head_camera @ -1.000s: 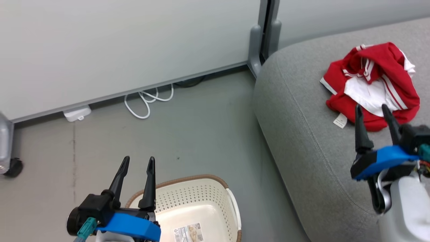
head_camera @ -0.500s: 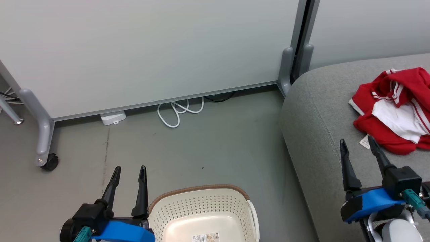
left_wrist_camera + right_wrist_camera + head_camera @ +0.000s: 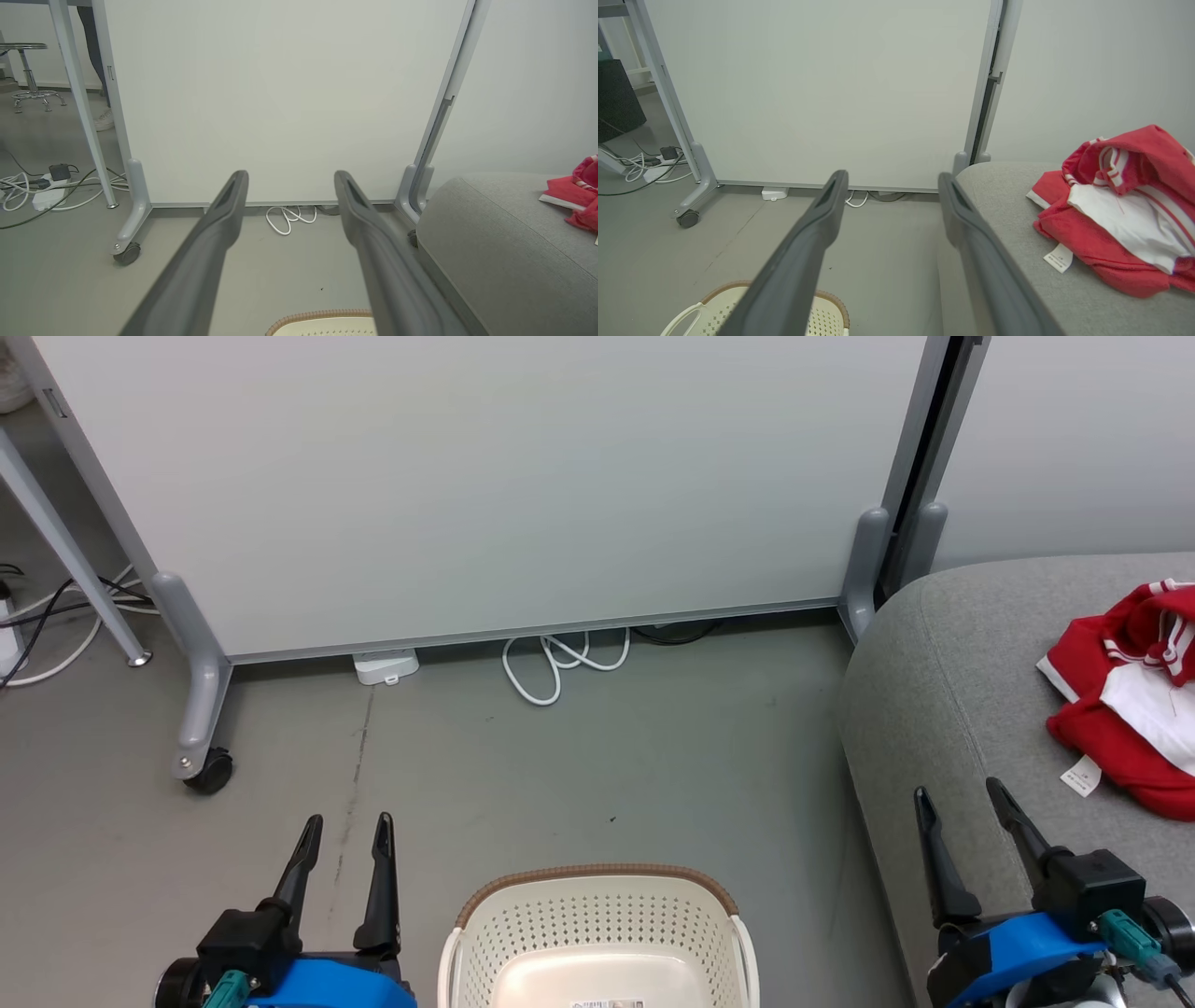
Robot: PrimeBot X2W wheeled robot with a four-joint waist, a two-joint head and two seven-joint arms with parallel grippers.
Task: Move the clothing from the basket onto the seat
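Red-and-white clothing (image 3: 1134,728) heaped on grey seat (image 3: 934,691); basket (image 3: 597,875) on floor (image 3: 560,765), visible part holding nothing. My left jaws and right jaws hang parted, gripping nothing. Transfer looks not yet done, as far as seen.

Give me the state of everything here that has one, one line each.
left gripper, open, nothing held
right gripper, open, nothing held
clothing, crumpled in a heap on the seat
basket, upright on the floor, no clothing in the part that shows
seat, bearing the clothing
white cable, looped on the floor
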